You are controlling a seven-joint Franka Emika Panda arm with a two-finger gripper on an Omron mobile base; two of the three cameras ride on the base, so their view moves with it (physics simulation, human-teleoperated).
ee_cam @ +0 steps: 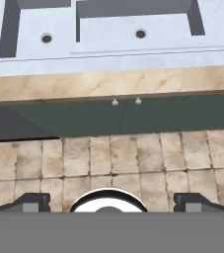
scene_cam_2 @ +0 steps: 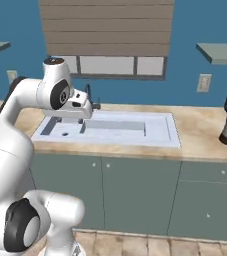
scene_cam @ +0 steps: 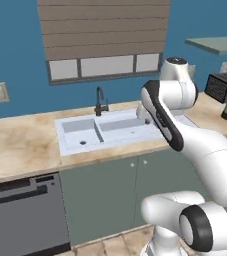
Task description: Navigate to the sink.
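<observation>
- Countertop (scene_cam: 20,145): tan stone run along the blue wall, carrying the sink and, well apart to its right, a dark toaster (scene_cam: 222,87).
- Sink (scene_cam: 112,131): pale double basin set into the countertop, directly ahead of the base; a drain hole in each basin in the hand view.
- Cabinet doors (scene_cam_2: 135,195): grey-green, below the sink; a dishwasher (scene_cam: 25,215) adjoins on the left.
- Faucet (scene_cam: 100,102): dark gooseneck behind the basin divider.
- Gripper (ee_cam: 108,200): fingertips wide apart, holding nothing, aimed at the tiled floor.
- Judgement: approach appears nearly complete; finish squarely, centred on the divider, stopping short of the doors.
</observation>
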